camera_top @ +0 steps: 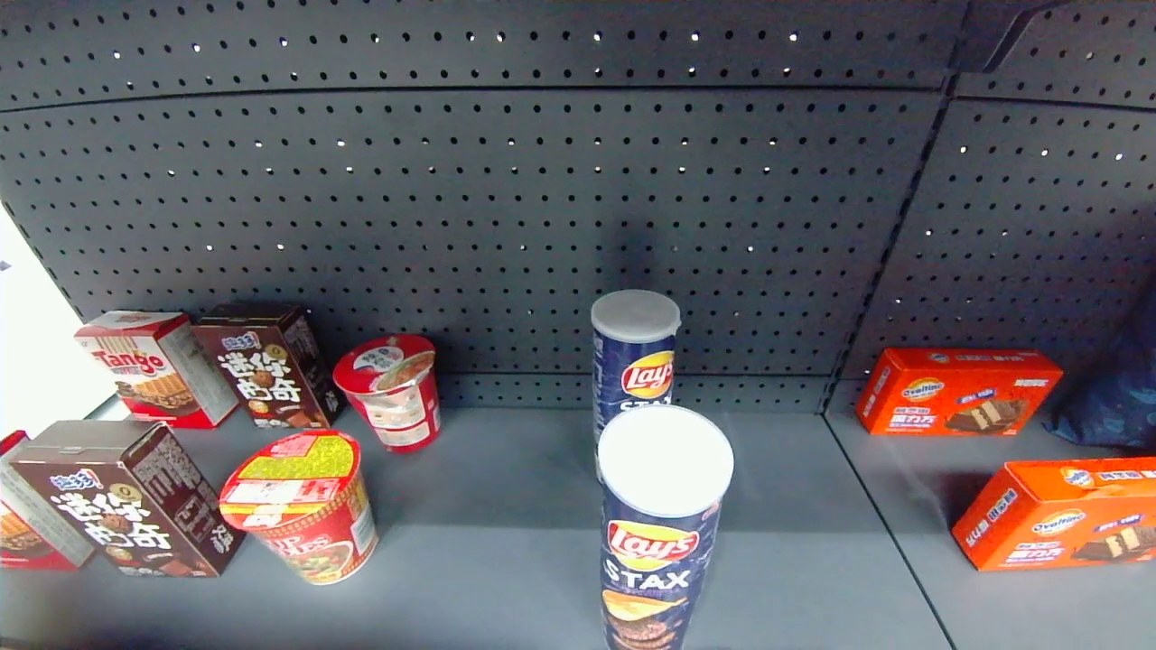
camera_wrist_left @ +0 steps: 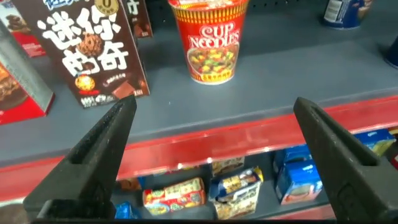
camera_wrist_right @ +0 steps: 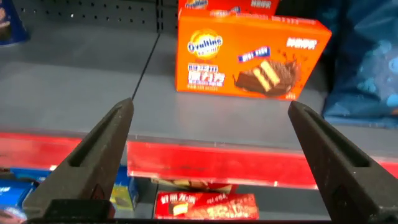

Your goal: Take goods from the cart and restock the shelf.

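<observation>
left claw (camera_wrist_left: pixel 214 104) spread wide, empty | right claw (camera_wrist_right: pixel 210 104) spread wide, empty | shelf (camera_top: pixel 506 506) straight ahead of both, front edge close | left faces cup noodles (camera_wrist_left: pixel 212 40), right faces orange box (camera_wrist_right: pixel 249 59) | nothing held, so likely a cart pick next

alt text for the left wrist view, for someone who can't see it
The open left pincer hangs before a grey shelf, its dark fingers framing a red cup of noodles and a brown box standing on it. Below the shelf's red front strip, more packs lie on a lower level.
</observation>
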